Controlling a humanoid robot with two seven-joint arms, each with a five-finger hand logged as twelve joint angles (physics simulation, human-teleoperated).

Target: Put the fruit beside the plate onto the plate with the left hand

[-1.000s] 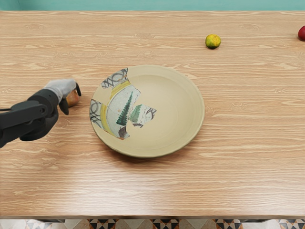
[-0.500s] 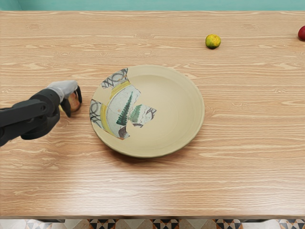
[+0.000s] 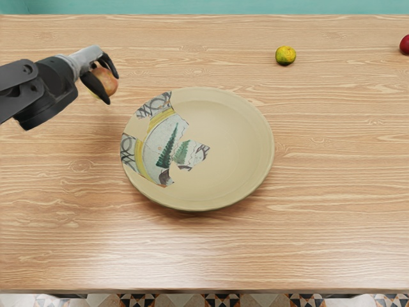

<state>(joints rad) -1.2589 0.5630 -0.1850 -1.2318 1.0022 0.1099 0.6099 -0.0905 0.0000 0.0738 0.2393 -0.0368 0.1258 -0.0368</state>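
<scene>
Clamped on fruit (image 3: pixel 106 82) w/ L hand (image 3: pixel 95 69), looks clear of bench (image 3: pixel 319 224). Next: carry twd 4 o'clock to plate (image 3: pixel 255 118), near; release over centre.

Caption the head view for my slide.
Left hand grips a round reddish-orange fruit, up-left of the beige painted ceramic plate.

The plate (image 3: pixel 255 160) sat at the middle of the bench (image 3: pixel 319 243). The left hand (image 3: pixel 93 66) was far and left of the plate, closed around the held fruit (image 3: pixel 106 82), apart from the rim. A second fruit (image 3: pixel 285 55) lay far and right of the plate. A third fruit (image 3: pixel 404 44) lay at the far right edge.
</scene>
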